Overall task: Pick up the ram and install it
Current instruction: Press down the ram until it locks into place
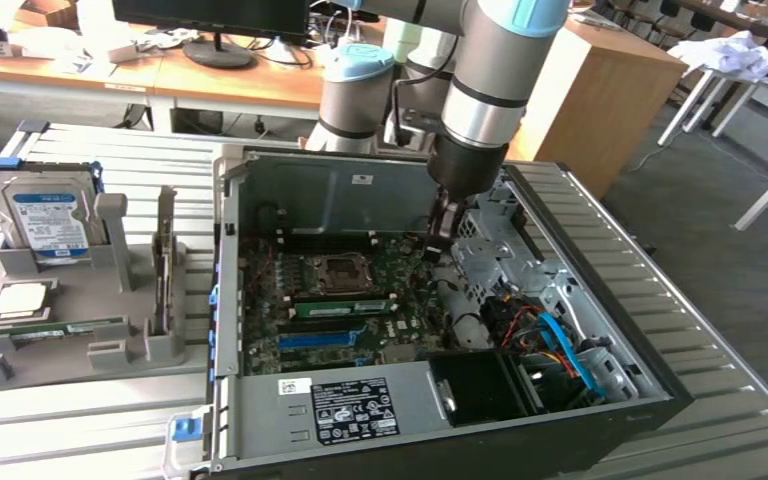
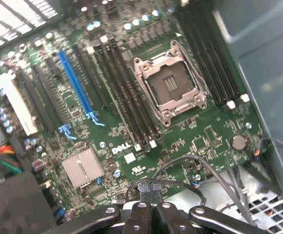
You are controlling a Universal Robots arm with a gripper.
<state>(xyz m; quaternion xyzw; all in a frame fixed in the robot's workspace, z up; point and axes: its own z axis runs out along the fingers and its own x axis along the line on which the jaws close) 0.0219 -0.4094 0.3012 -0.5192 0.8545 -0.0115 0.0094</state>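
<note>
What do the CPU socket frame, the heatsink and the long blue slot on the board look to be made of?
CPU socket frame: bare metal, apparently steel, with a bright silvery sheen. Heatsink: probably aluminium, matte silver and finely finned. Long blue slot: moulded plastic, judging by its uniform saturated colour and dull surface. Gripper, shut, hangs above the board.

Slatted metal table (image 1: 704, 330): open computer case (image 1: 357, 190) is carried centrally; grey parts holder (image 1: 71, 340) is set at the exterior view's left.
</note>
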